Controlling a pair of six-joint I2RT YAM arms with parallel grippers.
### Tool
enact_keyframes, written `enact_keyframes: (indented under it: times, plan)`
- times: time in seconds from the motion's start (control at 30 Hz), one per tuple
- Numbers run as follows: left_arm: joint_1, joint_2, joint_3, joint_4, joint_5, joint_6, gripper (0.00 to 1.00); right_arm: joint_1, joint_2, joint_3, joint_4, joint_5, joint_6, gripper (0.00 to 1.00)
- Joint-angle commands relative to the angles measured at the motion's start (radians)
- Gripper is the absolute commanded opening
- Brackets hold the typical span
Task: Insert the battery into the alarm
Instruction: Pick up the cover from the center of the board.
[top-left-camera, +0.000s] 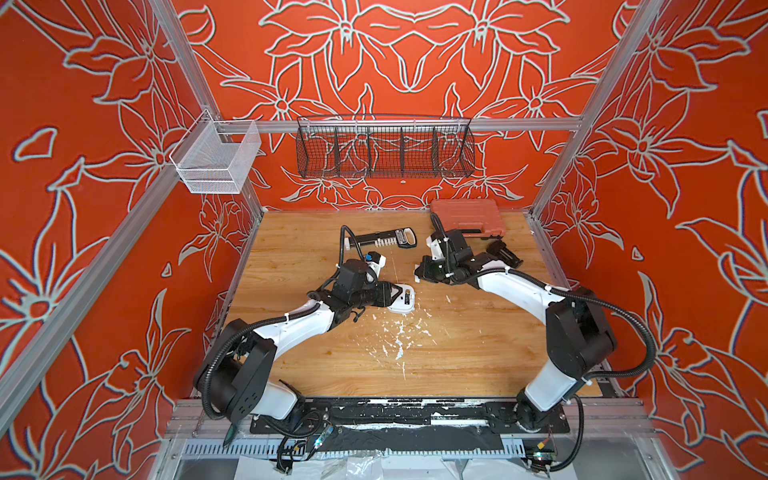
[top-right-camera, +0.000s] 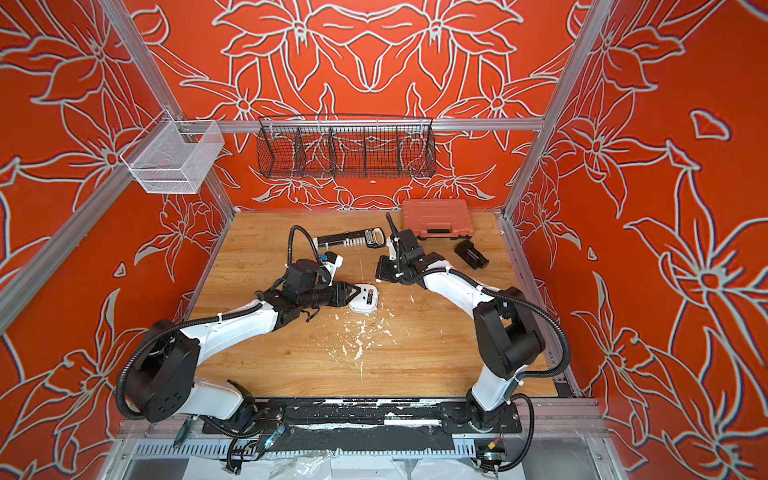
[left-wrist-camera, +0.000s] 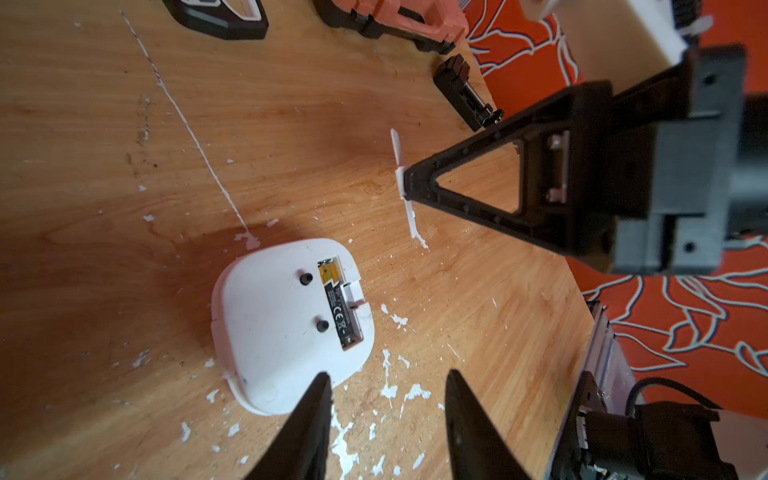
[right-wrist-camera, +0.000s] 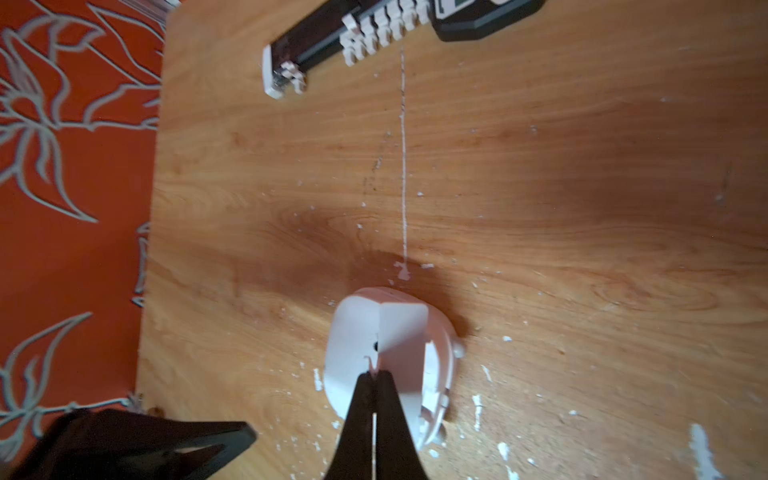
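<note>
Robot lab cell: aluminium frame (top-left-camera: 519, 124)

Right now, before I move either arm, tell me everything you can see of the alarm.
The alarm is a white rounded-square casing of smooth plastic, lying flat, back up, on the wooden table near its middle. Its back carries two small black knobs and an uncovered slot along one edge, where the battery sits, gold end showing. A finger of the open left gripper overlaps one corner; contact cannot be told. The right gripper pinches a thin white panel apart from it.
</note>
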Motion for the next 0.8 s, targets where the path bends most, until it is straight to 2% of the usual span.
enact_keyframes:
  times: [0.0,0.07,0.2,0.5,0.77]
  plan:
    - [-0.019,0.051,0.019,0.178,-0.028,-0.006,0.38,-0.004,-0.032,-0.038,0.151,-0.068,0.131,0.04]
    - [-0.024,0.09,0.039,0.198,-0.025,-0.019,0.37,-0.004,-0.037,-0.048,0.186,-0.09,0.151,0.03]
    - [-0.049,0.14,0.011,0.351,-0.068,-0.022,0.34,-0.001,-0.047,-0.064,0.213,-0.108,0.183,0.04]
    - [-0.074,0.214,0.052,0.407,-0.156,-0.014,0.22,-0.001,-0.086,-0.101,0.276,-0.121,0.243,0.04]
    - [-0.092,0.217,0.046,0.435,-0.173,-0.002,0.14,-0.001,-0.087,-0.12,0.306,-0.122,0.271,0.04]
